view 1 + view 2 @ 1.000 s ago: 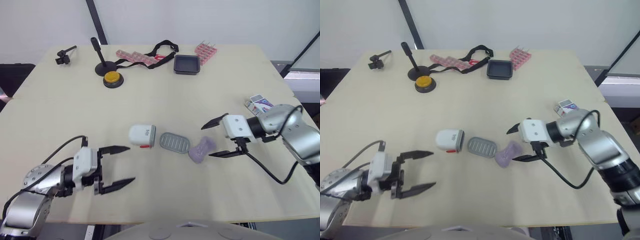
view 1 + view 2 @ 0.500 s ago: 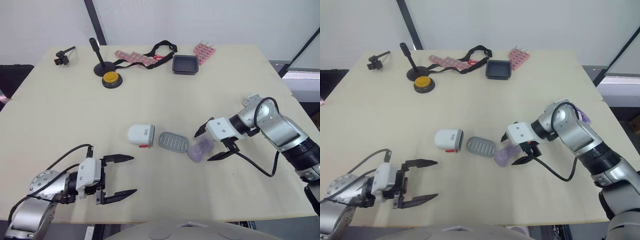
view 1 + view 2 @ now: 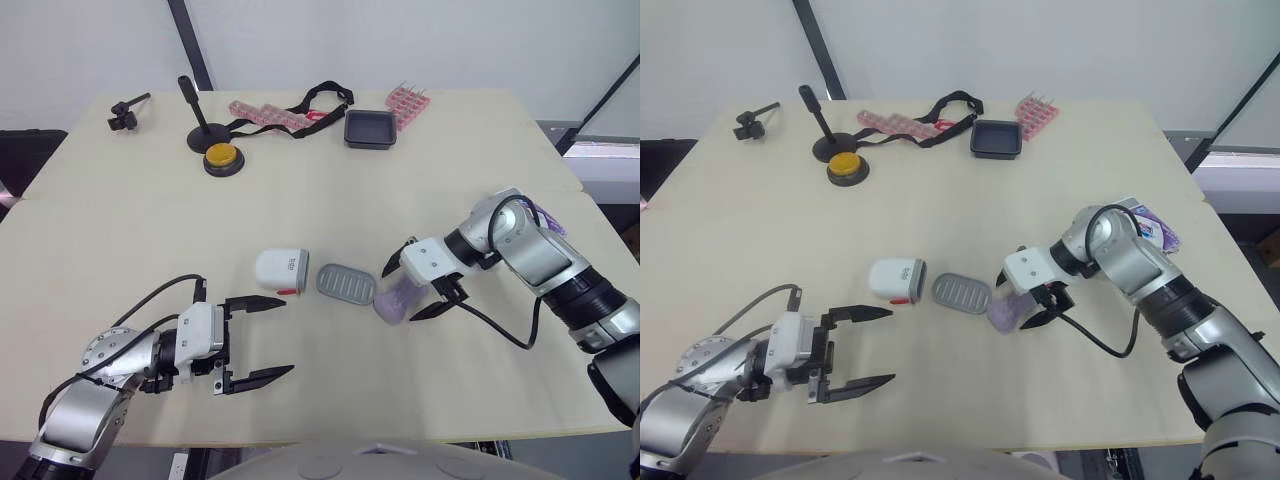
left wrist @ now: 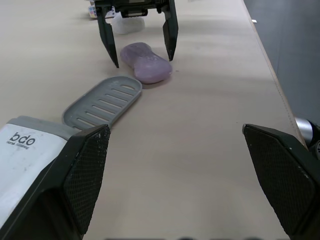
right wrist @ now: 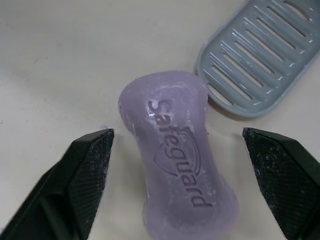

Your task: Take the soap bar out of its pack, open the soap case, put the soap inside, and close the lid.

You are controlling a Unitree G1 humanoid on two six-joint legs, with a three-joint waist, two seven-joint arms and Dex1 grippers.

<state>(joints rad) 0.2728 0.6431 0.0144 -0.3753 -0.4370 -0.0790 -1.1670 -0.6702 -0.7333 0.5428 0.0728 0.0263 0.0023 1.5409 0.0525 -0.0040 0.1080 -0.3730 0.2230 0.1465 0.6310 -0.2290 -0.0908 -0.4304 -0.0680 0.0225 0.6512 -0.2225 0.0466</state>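
Observation:
A purple soap bar (image 3: 398,297) lies bare on the table, stamped side up (image 5: 177,185). My right gripper (image 3: 400,294) is open and low over it, one finger on each side, not touching. A grey ribbed tray insert (image 3: 347,284) lies flat just left of the soap. Left of that, the white soap case (image 3: 283,270) lies on its side. My left gripper (image 3: 288,335) is open near the table's front edge, pointing right, past the front side of the case, and holding nothing. The soap pack (image 3: 1150,222) lies behind my right arm, partly hidden.
At the back of the table stand a yellow button (image 3: 223,158), a black stand (image 3: 205,130), a black square dish (image 3: 372,129), pink packs (image 3: 273,113) with a black strap, and a small black clamp (image 3: 125,112). The table's right edge is near my right arm.
My right gripper has moved left and now straddles the soap. My left gripper has moved right, nearer the case. The soap, insert and case have stayed put.

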